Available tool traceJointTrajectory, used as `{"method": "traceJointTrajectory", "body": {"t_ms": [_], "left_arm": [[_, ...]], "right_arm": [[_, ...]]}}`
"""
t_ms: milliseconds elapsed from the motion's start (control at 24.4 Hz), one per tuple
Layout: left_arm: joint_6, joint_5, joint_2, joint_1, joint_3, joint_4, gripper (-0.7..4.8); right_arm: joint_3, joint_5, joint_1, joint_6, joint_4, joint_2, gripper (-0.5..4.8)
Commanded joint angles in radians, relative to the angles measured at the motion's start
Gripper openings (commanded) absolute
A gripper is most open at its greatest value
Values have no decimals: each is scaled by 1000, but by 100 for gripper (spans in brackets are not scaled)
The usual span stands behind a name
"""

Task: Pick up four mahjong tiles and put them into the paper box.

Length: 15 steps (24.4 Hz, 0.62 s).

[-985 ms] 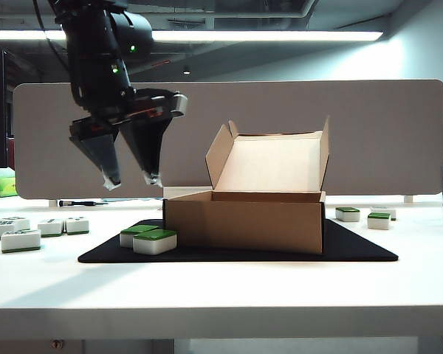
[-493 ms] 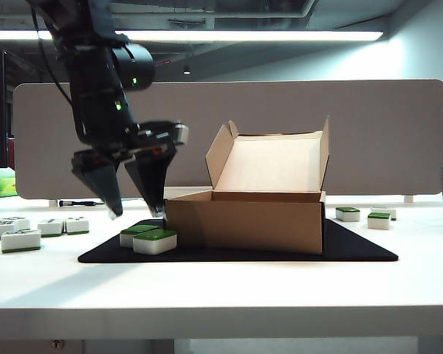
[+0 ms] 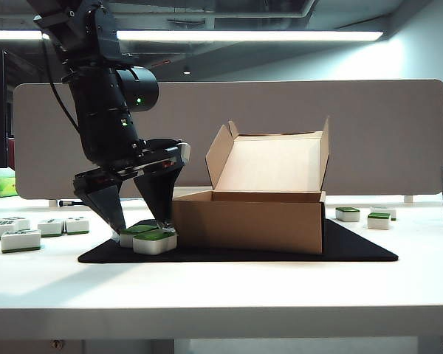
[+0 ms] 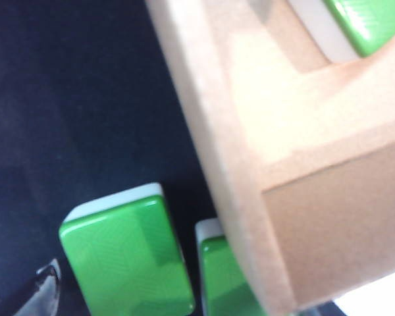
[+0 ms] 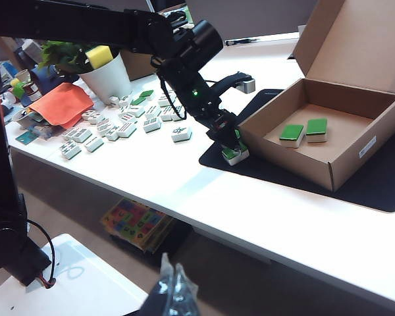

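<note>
The left gripper (image 3: 142, 232) hangs with its fingers spread wide, straddling two green-topped white mahjong tiles (image 3: 154, 240) on the black mat (image 3: 354, 247) just beside the brown corrugated cardboard box (image 3: 244, 221). The box stands with its flap lid up; two more green-topped tiles (image 5: 291, 133) lie inside. A small white label (image 5: 367, 146) sits on its side, its writing too small to read. The right gripper (image 5: 173, 288) hovers low, well off the white worktop (image 3: 221, 295); it is shut and empty.
</note>
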State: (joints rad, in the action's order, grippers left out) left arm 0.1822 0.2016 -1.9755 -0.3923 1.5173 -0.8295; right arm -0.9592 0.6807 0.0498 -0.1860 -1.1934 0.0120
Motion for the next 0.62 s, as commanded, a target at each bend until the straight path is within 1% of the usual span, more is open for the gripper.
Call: {"method": "traceJointTrajectory", "body": {"t_ms": [41, 205, 328, 410, 534, 616], "left_arm": [[-3, 8, 3, -2, -1, -9, 479], [5, -9, 3, -23, -1, -13, 479], [5, -76, -9, -52, -1, -10, 479], [4, -139, -20, -64, -1, -3, 479], [1, -192, -27, -75, -2, 3, 479], [1, -211, -30, -77, -2, 13, 479]], "right_arm": [[14, -2, 0, 3, 9, -12, -1], [18, -2, 0, 3, 12, -12, -1], [18, -2, 0, 3, 16, -12, -1], [18, -2, 0, 3, 16, -12, -1], [18, -2, 0, 3, 16, -12, -1], [18, -2, 0, 3, 16, -12, -1]]}}
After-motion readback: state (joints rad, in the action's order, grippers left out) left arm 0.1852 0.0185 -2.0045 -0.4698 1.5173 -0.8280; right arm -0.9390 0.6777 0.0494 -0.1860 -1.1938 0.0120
